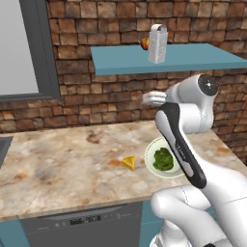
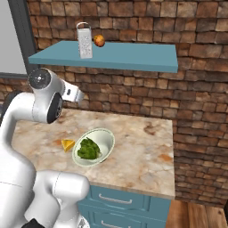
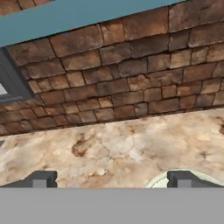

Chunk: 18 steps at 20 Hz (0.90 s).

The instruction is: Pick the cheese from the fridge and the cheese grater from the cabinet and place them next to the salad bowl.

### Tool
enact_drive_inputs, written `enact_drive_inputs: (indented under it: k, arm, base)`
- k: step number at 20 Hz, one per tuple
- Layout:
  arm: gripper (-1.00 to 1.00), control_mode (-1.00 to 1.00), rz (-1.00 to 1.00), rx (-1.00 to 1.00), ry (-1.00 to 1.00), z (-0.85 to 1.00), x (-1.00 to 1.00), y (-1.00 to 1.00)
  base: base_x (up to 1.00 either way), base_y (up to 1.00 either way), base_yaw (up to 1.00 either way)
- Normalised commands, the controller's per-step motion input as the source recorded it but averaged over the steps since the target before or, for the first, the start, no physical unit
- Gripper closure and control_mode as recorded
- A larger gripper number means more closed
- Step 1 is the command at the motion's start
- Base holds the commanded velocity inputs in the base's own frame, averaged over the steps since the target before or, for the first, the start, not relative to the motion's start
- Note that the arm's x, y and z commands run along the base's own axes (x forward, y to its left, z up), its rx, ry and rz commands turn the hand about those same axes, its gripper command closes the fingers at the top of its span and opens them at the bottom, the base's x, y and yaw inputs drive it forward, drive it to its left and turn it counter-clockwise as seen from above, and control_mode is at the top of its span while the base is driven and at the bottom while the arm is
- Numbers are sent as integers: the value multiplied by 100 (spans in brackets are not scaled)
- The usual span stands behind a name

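The cheese (image 1: 128,163) (image 2: 67,144), a small yellow wedge, lies on the marble counter just left of the salad bowl (image 1: 146,157) (image 2: 103,139), whose pale rim (image 3: 155,180) also shows in the hand view. The silvery cheese grater (image 1: 157,44) (image 2: 84,41) stands upright on the teal cabinet shelf (image 1: 193,57) (image 2: 133,55) above. My gripper (image 1: 147,100) (image 2: 80,96) (image 3: 112,179) hovers between shelf and counter, over the bowl's far side, facing the brick wall. It is open and holds nothing. The fridge is out of view.
A small red-orange fruit (image 1: 144,43) (image 2: 99,41) sits beside the grater. A dark window frame (image 1: 46,53) rises at the left, with a sink edge (image 1: 2,144) below it. The counter ends at the right (image 2: 171,178); teal drawers (image 2: 124,200) sit under it.
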Motion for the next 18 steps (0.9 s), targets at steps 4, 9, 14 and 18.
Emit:
enact_drive_inputs:
  k: [4,9,14,18]
  arm:
    - [-100,-100,0,0,7,57,-7,-30]
    - [-100,-100,3,0,4,50,-1,-27]
    - [-100,-100,10,0,10,53,0,-21]
    - [-100,-100,15,0,8,40,8,-18]
  base:
    - [0,0,0]
    - [0,0,0]
    - [0,0,0]
    - [0,0,0]
